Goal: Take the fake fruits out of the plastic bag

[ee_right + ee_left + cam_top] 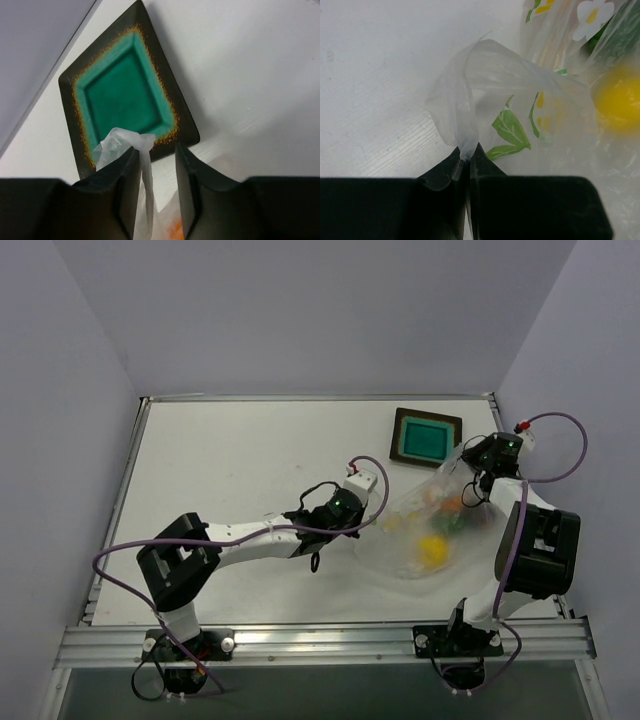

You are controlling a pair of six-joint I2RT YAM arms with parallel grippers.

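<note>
At the right side of the surface [250, 470], just this side of the dark tray [70, 100] with the teal inside, the plastic bag [395, 540] lies slumped and crinkled with the fake fruits inside it. The yellow lemon [433, 548] sits toward the near end. Farther in, the green one [446, 524] and the orange one [452, 506] show as patches of colour through the film. A dark red one cannot be picked out from above. No fruit lies loose on the surface or in the tray, so by the look of it none has been taken out yet and the whole emptying is left to do. What is in place is a hold on the bag. The left pincer [466, 152] is pressed together on a twisted fold at the bag's left edge, and its wrist view shows the film bunched right at the fingertips, with the lemon a yellow blur beyond. The right pincer [156, 152] sits at the bag's far right end, over the tray's near corner, with its fingers slightly spread. A strand of film runs up between them against one finger but is not clamped from both sides. As I judge it, the work is at the stage of securing and opening the bag, and it has a firm hold on the left side only.
</note>
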